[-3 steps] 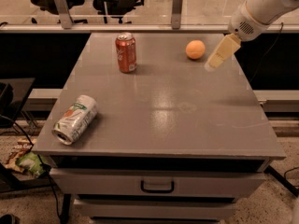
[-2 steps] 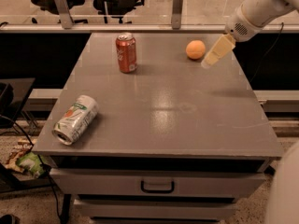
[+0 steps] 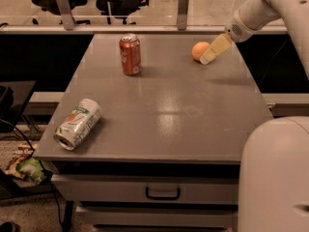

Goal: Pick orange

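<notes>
Orange (image 3: 199, 50): sits on the far right part of the table (image 3: 169, 115), close to the back edge. Just right of it, overlapping its right side in this view – touching or only beside, cannot tell – hangs the pale gripper (image 3: 215, 49), slanted down and to the left off the white arm (image 3: 256, 11) from the upper right corner. Spread or pressed together: cannot tell. Well to the left, upright near the back – a red soda can (image 3: 130, 55). Nearer, at the left front edge, lying on its side: a white and green can (image 3: 77, 123). Below the tabletop, a drawer with a dark handle (image 3: 162, 193). At lower right, the robot's white body (image 3: 275, 178).
</notes>
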